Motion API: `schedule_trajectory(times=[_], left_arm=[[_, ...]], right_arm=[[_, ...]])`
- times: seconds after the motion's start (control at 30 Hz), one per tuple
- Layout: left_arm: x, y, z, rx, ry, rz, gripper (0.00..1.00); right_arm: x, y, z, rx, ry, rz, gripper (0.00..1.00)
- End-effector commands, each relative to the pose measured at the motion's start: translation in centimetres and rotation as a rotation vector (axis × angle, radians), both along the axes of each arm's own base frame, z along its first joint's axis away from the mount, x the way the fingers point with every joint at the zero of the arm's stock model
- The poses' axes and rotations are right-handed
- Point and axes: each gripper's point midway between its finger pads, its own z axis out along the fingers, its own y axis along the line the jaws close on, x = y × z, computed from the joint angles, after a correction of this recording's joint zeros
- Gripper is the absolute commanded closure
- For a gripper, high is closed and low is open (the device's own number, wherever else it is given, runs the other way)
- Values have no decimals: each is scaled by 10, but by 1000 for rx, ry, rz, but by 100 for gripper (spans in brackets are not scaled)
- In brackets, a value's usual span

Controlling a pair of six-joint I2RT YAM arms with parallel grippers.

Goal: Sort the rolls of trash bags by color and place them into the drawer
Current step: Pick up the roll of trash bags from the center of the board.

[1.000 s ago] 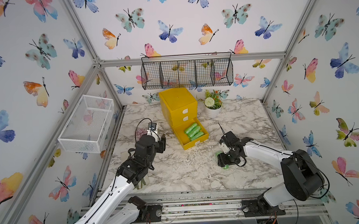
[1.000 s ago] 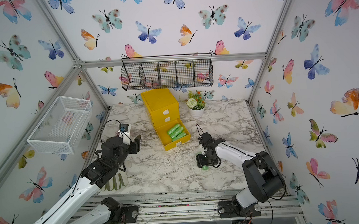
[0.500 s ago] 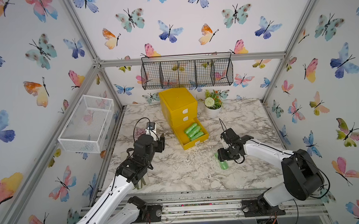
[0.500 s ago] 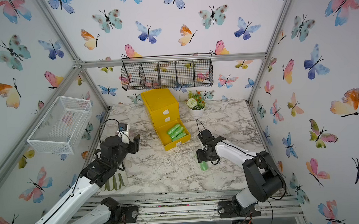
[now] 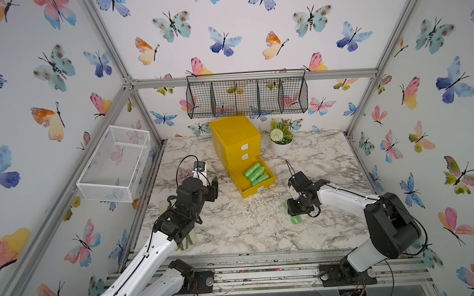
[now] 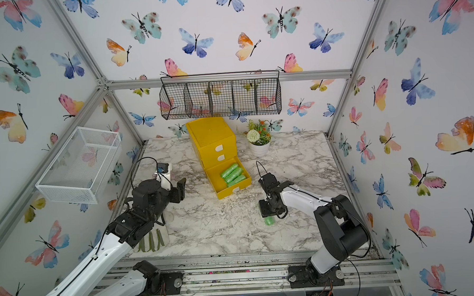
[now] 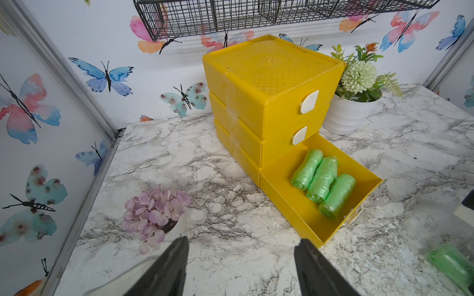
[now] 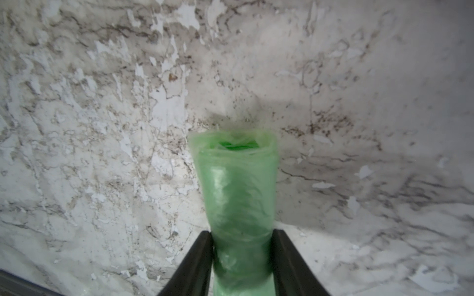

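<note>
Marble tabletop [image 8: 102, 128], blurred green roll [image 8: 238, 192] pinched by right gripper [image 8: 242, 232], base cut off

The drawer chest [image 5: 235, 137] is bright yellow with white tab handles [image 7: 309, 102]; the three rolls [image 7: 323, 183] inside and the fourth roll [image 8: 241, 200], low in the right wrist view, are glossy green. The table [image 5: 247, 230] is white marble veined grey-brown, and the walls [image 5: 252, 29] are white with multicoloured watercolour butterflies. The wire basket [image 5: 247, 94], upper centre in both top views, is black; the mesh basket [image 5: 115, 162] at left, white.
</note>
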Motion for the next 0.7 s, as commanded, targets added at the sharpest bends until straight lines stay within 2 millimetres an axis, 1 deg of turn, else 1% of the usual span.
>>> schedule_trajectory(times=[0.0, 0.1, 0.17, 0.3, 0.43, 0.5, 0.57, 0.67], left_arm=[[1, -2, 6, -25, -15, -7, 30], [1, -2, 6, -26, -15, -8, 30], [1, -2, 7, -27, -16, -9, 30], [1, -1, 7, -28, -18, -8, 30], [0, -2, 8, -32, -21, -11, 30], [0, -2, 9, -34, -24, -12, 29], [1, -2, 8, -30, -20, -12, 29], [1, -1, 10, -20, -20, -8, 29]], right_arm=[[-11, -4, -7, -18, 38, 16, 64], [-8, -3, -3, -19, 24, 11, 66], [-3, -4, 4, -27, 1, -5, 69], [6, 8, 30, 26, -52, -6, 71], [16, 20, 65, 96, -129, -1, 78], [23, 28, 85, 135, -172, 5, 80], [30, 41, 110, 195, -212, 32, 80], [43, 61, 138, 259, -251, 70, 80]])
